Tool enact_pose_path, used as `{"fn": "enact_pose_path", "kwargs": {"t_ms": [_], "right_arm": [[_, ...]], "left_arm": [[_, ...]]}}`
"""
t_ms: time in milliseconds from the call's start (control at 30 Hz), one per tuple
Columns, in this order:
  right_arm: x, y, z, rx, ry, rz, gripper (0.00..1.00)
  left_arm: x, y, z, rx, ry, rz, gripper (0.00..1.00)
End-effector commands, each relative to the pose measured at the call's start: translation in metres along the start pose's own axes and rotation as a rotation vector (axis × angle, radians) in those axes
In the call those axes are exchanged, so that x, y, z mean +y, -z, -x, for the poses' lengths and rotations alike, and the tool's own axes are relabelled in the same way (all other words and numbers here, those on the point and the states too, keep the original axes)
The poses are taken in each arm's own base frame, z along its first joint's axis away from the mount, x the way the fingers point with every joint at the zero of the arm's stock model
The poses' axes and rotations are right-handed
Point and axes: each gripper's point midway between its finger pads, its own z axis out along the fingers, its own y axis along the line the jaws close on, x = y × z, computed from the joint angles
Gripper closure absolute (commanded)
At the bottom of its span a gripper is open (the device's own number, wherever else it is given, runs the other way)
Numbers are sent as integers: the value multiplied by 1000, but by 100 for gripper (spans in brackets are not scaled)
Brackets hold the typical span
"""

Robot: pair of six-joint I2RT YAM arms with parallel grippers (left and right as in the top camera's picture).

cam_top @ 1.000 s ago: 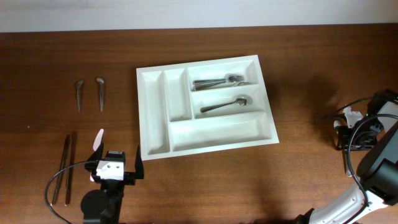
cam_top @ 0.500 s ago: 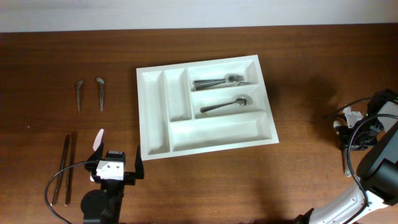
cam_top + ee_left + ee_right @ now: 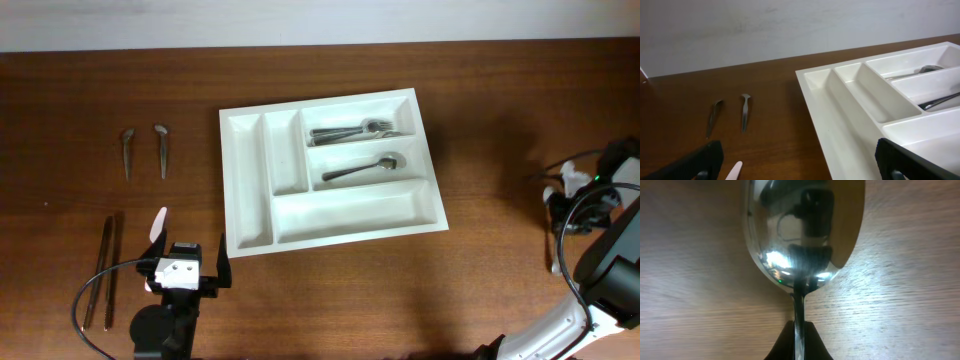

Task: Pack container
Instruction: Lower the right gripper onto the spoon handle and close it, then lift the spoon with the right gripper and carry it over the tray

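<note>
Right pincer (image 3: pixel 796 346) is clamped on the handle of a shiny spoon (image 3: pixel 802 230). The bowl fills the upper middle of the right wrist view, with bench (image 3: pixel 680 280) wood right behind it, and I can't tell if it's actually touching. From overhead that arm sits way over at the right edge, well apart from everything else.

Left pincer (image 3: pixel 187 262) is spread wide apart with nothing in it, at the near left, just off the container's near-left corner. The container (image 3: pixel 345 213) is white with five compartments and lies mid-bench, a bit skewed. Its far-right slot has a bunch of forks (image 3: pixel 355 131), and the slot just below holds a lone spoon (image 3: pixel 365 168).

Beside the left pincer there's a pale plastic utensil (image 3: pixel 158 224), then two long dark sticks (image 3: pixel 100 270). Further back are two short metal utensils (image 3: pixel 161 148), side by side.
</note>
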Motion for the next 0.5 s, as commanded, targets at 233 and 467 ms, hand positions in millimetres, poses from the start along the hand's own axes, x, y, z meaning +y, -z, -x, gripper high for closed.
{"fn": "enact_pose_path", "kwargs": {"t_ms": [233,467], "right_arm": [[92,113,93,-294,-231,450,96],[172,157,136,-345,-333,635,96]], "left_arm": [[0,0,-1,-5,-15,1,1],[0,0,-1,-4,-15,1,1]]}}
